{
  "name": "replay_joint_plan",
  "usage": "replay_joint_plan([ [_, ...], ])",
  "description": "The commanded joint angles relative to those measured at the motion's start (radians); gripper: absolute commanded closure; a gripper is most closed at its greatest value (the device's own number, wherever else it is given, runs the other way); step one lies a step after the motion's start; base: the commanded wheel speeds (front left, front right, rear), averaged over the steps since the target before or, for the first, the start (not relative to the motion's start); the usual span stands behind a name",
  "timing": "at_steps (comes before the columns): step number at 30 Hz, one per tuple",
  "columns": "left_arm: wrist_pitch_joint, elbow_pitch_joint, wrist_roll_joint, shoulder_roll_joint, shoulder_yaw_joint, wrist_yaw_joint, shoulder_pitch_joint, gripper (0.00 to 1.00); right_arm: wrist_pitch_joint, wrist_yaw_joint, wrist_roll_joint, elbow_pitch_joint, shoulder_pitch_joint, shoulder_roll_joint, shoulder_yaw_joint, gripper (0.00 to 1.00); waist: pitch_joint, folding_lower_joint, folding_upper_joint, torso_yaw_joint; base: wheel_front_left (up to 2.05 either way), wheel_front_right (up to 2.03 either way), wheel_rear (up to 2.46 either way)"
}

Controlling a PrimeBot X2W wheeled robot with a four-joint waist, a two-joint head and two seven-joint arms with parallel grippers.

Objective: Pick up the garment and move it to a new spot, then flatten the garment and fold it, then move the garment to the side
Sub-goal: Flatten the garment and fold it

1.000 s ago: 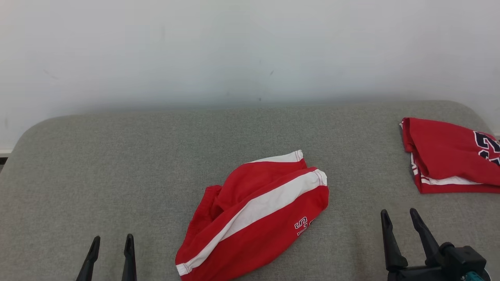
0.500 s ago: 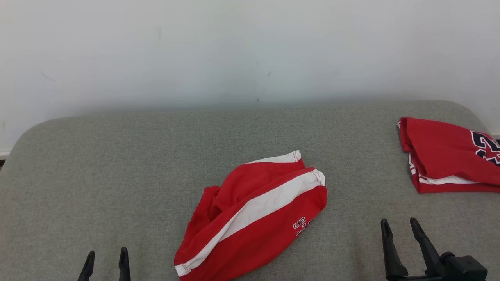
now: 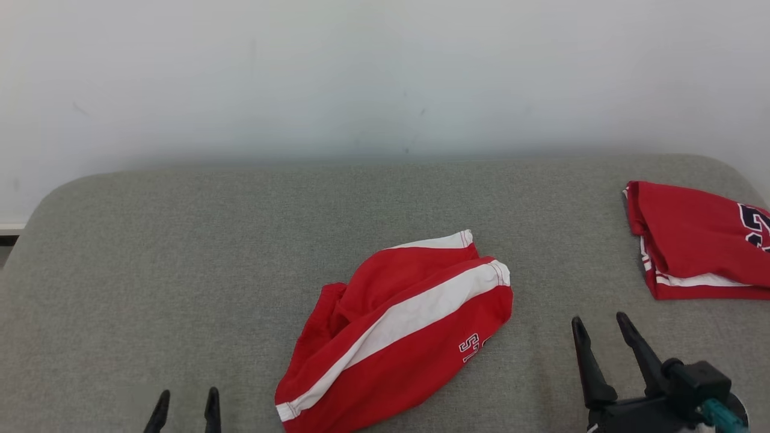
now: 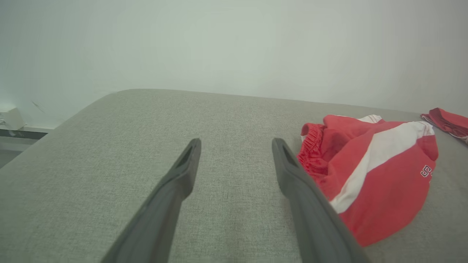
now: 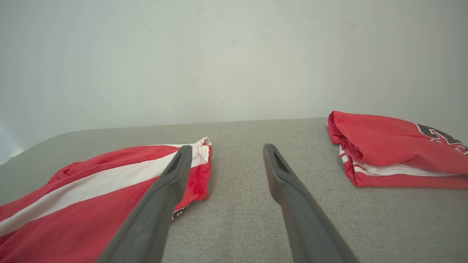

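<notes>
**Figure: Both grippers open at the near edge, shorts lying between them**

Nearest to me, at the bottom of the head view, the left gripper [image 3: 188, 394] shows just its two dark fingertips. They are spread apart with nothing between them, and its own wrist view confirms the gap, with bare grey cloth showing through. At the lower right, the right gripper [image 3: 600, 319] reaches a little further in. Its fingers are likewise parted and empty, pointing away from me over the grey fabric surface [image 3: 180, 270].

Between the two lie the red shorts [image 3: 403, 337] (the task's garment). They form a rumpled heap with a broad white stripe running diagonally. A bunched elastic waistband is turned toward the left gripper, and a fragment of white lettering shows near the right-hand hem. Neither gripper touches them.

Further back and off to the right, well apart from the shorts, rests a folded red jersey [image 3: 698, 240] with white trim and a dark numeral, cut off by the frame's edge. Beyond the surface's rounded far edge rises a plain white wall [image 3: 361, 78].
</notes>
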Motion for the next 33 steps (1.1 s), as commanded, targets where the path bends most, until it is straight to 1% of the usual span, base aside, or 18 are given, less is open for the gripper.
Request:
replay_joint_plan([
  [1,0.008,0.012,-0.004,0.004,-0.012,-0.012,-0.019,0.00,0.008,-0.003,0.002,0.015,-0.028,-0.019,0.007,0.00,0.012,-0.0001,0.0000,0.016,0.00,0.00,0.00],
  [6,0.035,0.077,-0.022,0.005,-0.083,-0.051,-0.046,0.00,0.037,-0.003,0.008,0.099,-0.135,-0.079,0.051,0.00,0.042,-0.0001,0.0000,0.045,0.00,0.00,0.00],
  [10,0.039,0.139,-0.037,-0.001,-0.164,-0.069,-0.077,0.00,0.050,-0.003,0.024,0.191,-0.219,-0.125,0.092,0.00,0.066,-0.0001,0.0000,0.065,0.00,0.00,0.00],
  [16,0.032,0.232,-0.096,-0.005,-0.262,-0.078,-0.161,0.00,0.066,-0.003,0.091,0.336,-0.345,-0.157,0.180,0.00,0.101,-0.0001,0.0000,0.085,0.00,0.00,0.00],
  [23,0.014,0.317,-0.161,0.018,-0.405,-0.076,-0.277,0.00,0.061,-0.003,0.171,0.476,-0.476,-0.183,0.303,0.00,0.148,-0.0001,0.0000,0.104,0.00,0.00,0.00],
  [25,0.007,0.334,-0.172,0.024,-0.433,-0.076,-0.307,0.00,0.058,-0.003,0.193,0.508,-0.509,-0.196,0.336,0.00,0.163,-0.0001,0.0000,0.110,0.00,0.00,0.00],
  [29,-0.005,0.350,-0.207,0.021,-0.476,-0.076,-0.360,0.00,0.067,-0.003,0.273,0.559,-0.569,-0.200,0.397,0.00,0.196,-0.0001,0.0000,0.125,0.00,0.00,0.00],
  [30,-0.006,0.350,-0.217,0.020,-0.483,-0.076,-0.372,0.07,0.070,-0.003,0.289,0.571,-0.581,-0.206,0.417,0.00,0.204,-0.0001,0.0000,0.129,0.00,0.00,0.00],
  [31,-0.008,0.351,-0.224,0.021,-0.491,-0.076,-0.384,0.24,0.076,-0.003,0.310,0.580,-0.594,-0.209,0.433,0.00,0.213,-0.0001,0.0000,0.135,0.00,0.00,0.00],
  [32,-0.010,0.351,-0.227,0.021,-0.499,-0.076,-0.396,0.66,0.079,-0.003,0.330,0.586,-0.608,-0.208,0.453,0.10,0.220,-0.0001,0.0000,0.138,0.00,0.00,0.00],
  [33,-0.010,0.349,-0.230,0.019,-0.505,-0.076,-0.406,0.82,0.086,-0.003,0.357,0.589,-0.623,-0.205,0.472,0.50,0.229,-0.0001,0.0000,0.141,0.00,0.00,0.00],
])
